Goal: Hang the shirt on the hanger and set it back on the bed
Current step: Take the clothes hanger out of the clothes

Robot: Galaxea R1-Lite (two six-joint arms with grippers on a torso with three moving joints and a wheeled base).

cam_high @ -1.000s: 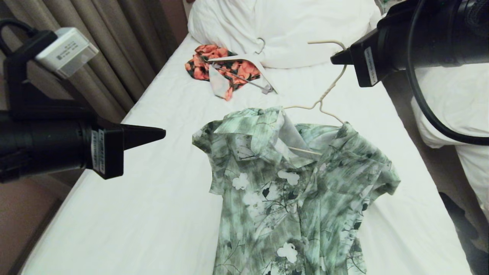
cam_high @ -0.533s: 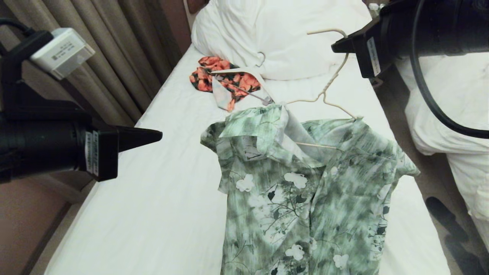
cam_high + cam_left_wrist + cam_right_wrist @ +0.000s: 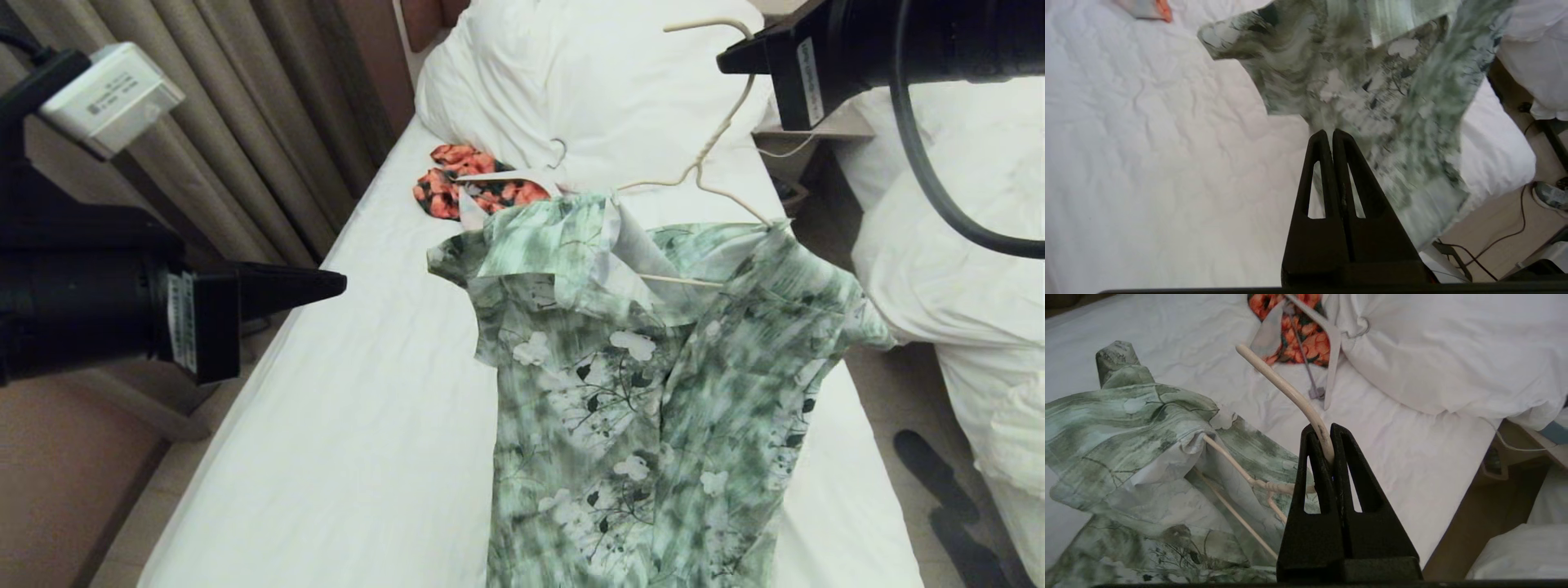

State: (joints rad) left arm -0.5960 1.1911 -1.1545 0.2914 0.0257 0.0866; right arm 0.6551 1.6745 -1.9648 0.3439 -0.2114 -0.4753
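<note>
Right gripper (image 3: 1327, 435): jaws pinched shut on the curved hook of the hanger (image 3: 1290, 392), up at the far right of the head view, above the pillow end of the bed.
Hanger (image 3: 709, 151): thin, cream wire; hook clamped between the right jaws, twisted neck running down from them into the collar; one shoulder wire and the bottom bar showing in the open neckline.
Shirt (image 3: 653, 384): green and white with white flowers, draped over the hanger and hanging down from it, below and to the left of the right jaws; collar folded open, one short sleeve sticking out on each side; whether the lower hem touches the sheet cannot be told.
Left gripper (image 3: 1329, 134): jaws closed flat together on nothing, held level over the left edge of the bed, tips pointing toward the shirt but apart from it.
Bed (image 3: 343, 425): plain white sheet under the shirt, bulky white pillow (image 3: 596, 82) at the far end.
Orange floral garment (image 3: 469, 184): on the sheet just before the pillow, with a thicker white hanger (image 3: 1333, 355) lying on it, beyond the shirt's collar.
Curtain (image 3: 245, 122): along the left side of the bed.
Second bed (image 3: 955, 245): on the right, across a narrow strip of floor.
</note>
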